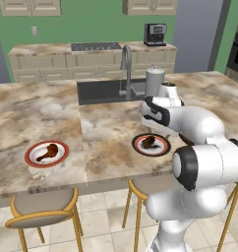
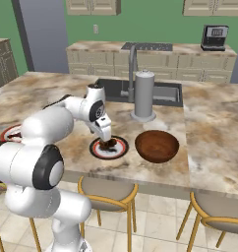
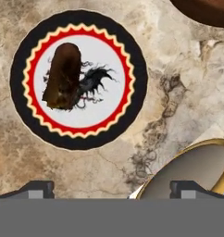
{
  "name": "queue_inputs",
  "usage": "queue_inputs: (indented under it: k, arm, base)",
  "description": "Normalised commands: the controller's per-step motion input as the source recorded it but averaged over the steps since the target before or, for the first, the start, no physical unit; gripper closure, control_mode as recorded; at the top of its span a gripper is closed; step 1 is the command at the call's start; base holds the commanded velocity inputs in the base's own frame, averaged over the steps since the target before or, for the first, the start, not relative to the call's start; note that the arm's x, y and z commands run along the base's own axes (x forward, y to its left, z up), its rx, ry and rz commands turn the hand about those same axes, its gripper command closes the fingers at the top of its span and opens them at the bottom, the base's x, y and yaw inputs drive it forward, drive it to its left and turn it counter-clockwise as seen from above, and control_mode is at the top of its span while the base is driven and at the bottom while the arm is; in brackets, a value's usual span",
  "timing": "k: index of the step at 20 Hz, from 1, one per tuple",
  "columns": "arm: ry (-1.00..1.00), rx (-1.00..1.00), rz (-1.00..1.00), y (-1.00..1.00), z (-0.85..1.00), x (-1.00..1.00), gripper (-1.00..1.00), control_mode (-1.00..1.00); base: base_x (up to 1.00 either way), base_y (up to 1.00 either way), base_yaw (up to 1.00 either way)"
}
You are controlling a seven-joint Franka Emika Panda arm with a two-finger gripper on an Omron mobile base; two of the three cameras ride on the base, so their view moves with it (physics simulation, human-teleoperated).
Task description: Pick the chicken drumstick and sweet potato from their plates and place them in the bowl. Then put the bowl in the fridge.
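The sweet potato (image 3: pixel 63 76) lies on the black-rimmed plate (image 3: pixel 132 60) near the island's front edge, also seen as the sweet potato (image 2: pixel 110 144) on its plate (image 2: pixel 122 147). My gripper (image 3: pixel 113 190) hovers just above this plate, open, with nothing between its fingers; it shows as the gripper (image 2: pixel 108 139) from the right. The dark wooden bowl (image 2: pixel 157 145) stands empty just right of the plate. Far to the left the chicken drumstick (image 1: pixel 47 151) rests on the red-rimmed plate (image 1: pixel 32 158). The fridge is not in view.
A steel canister (image 2: pixel 144 96) stands behind the bowl beside the sink (image 1: pixel 99 91) and faucet (image 1: pixel 127 69). Stools (image 1: pixel 42 206) line the island's front edge. A coffee machine (image 1: pixel 155 34) sits on the back counter. An oven (image 1: pixel 237 54) is at far right.
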Motion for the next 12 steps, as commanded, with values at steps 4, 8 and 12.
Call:
queue_inputs:
  k: [4, 8, 12]
  arm:
    - [0.06, 0.00, 0.00, -0.05, -0.37, 0.48, -1.00, -1.00]
    - [0.14, 0.00, -0.04, 0.00, -0.36, 0.42, -1.00, -1.00]
    - [0.15, 0.00, -0.04, 0.00, -0.34, 0.38, -1.00, -1.00]
  base:
    - [0.00, 0.00, 0.00]
    - [0.00, 0.00, 0.00]
    - [0.00, 0.00, 0.00]
